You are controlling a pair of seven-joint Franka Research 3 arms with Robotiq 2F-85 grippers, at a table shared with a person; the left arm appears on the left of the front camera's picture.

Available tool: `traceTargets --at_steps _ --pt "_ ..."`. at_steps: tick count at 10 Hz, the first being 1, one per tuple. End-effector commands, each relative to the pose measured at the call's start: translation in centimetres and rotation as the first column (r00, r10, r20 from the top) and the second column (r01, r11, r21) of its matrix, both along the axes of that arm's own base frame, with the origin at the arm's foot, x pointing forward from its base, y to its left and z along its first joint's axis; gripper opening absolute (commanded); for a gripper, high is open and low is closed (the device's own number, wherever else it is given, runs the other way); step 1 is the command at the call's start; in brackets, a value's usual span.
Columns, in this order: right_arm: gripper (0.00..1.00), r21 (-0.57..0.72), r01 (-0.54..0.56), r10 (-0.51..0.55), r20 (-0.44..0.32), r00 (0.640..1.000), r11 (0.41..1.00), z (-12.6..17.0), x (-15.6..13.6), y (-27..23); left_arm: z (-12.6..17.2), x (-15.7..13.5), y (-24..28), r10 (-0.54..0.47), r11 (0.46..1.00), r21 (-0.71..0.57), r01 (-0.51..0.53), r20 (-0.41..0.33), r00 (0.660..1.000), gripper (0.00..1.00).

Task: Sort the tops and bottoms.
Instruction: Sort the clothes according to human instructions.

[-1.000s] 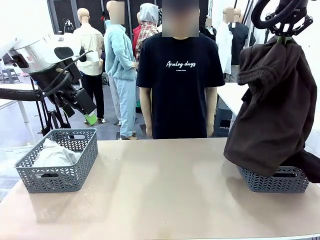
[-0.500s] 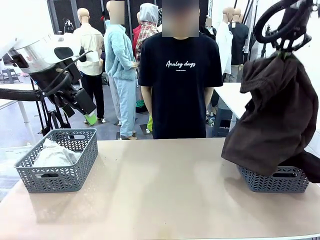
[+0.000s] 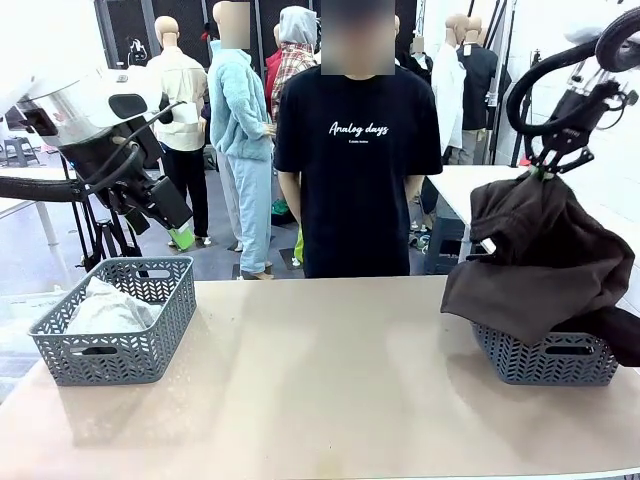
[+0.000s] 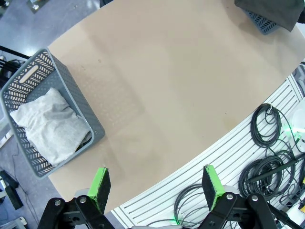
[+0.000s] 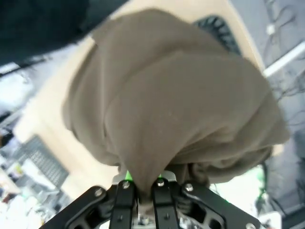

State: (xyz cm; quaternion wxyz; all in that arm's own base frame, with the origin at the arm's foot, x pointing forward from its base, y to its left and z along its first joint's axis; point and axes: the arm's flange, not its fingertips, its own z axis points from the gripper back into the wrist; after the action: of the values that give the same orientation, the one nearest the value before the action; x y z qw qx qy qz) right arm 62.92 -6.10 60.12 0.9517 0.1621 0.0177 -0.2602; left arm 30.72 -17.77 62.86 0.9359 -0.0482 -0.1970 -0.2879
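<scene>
My right gripper is shut on the top of the dark brown fleece bottoms, which hang down and drape over the right grey basket. In the right wrist view the brown fleece bunches out from between my closed fingers. More dark fabric lies at the basket's right side. The pale grey-white top lies folded in the left grey basket, and the left wrist view looks down on the top there. My left gripper hovers open high above the table's near edge.
A person in a black T-shirt with white lettering stands at the far side of the tan table. Cables lie on the slatted surface below the table's near edge. The left arm's body hangs above the left basket.
My right gripper has come down and slightly to the left with the brown fleece, so the garment now sinks and folds onto the right basket. The left arm has not moved.
</scene>
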Motion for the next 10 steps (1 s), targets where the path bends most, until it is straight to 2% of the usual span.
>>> traceTargets --at_steps 1,2,5,6,7,10 --pt "0.00 -0.028 -0.019 0.015 -0.128 0.992 0.999 -2.6 -0.4 0.6 0.0 -0.1 0.1 0.000 1.000 -0.002 0.000 0.001 1.000 1.00" --pt "0.00 0.000 0.000 0.000 0.000 1.000 1.000 0.0 0.0 0.0 0.0 -0.1 0.1 0.000 1.000 -0.002 0.000 0.001 1.000 1.00" --pt "0.00 0.000 0.000 0.000 0.000 1.000 1.000 0.0 0.0 0.0 0.0 -0.1 0.1 0.000 1.000 -0.002 0.000 0.001 1.000 1.00" --pt "0.00 -0.005 -0.006 0.005 -0.029 1.000 1.000 -0.8 -0.1 0.0 0.0 -0.1 0.1 0.000 1.000 -0.002 0.000 0.001 1.000 1.00" --pt "0.00 -0.096 -0.075 0.073 -0.020 0.997 0.993 -2.3 0.4 0.7 0.0 -0.1 0.1 0.000 1.000 -0.002 0.000 0.001 1.000 1.00" --pt "0.00 -0.151 -0.191 0.194 0.009 0.981 0.970 -8.3 -1.2 0.9 0.0 -0.1 0.1 0.000 1.000 -0.002 0.000 0.001 1.000 1.00"
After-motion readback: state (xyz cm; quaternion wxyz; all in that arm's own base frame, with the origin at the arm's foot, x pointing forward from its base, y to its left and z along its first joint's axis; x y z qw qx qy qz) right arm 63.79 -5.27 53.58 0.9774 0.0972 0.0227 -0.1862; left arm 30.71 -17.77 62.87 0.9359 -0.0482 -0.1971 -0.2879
